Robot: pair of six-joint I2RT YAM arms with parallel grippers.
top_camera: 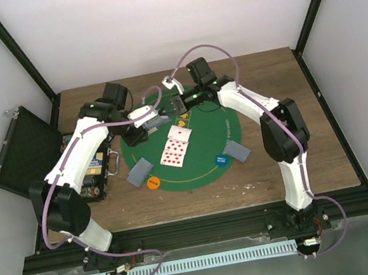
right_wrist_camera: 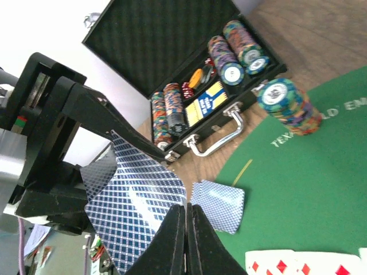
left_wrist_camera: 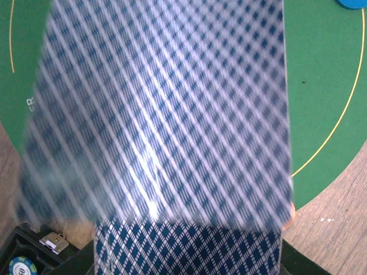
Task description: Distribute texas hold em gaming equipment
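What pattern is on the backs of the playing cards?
A blue-and-white diamond lattice covers the cards; it is clearest in the left wrist view.

We see bare felt along the near edge of the mat [top_camera: 195, 178], between the left card pile [top_camera: 140, 171] and the right card pile [top_camera: 237, 149] (face-up cards [top_camera: 177, 146] fill the middle). The open case [top_camera: 26, 154] walls the left; the left arm [top_camera: 76, 153] and right arm [top_camera: 278, 128] seem to crowd the far rim.
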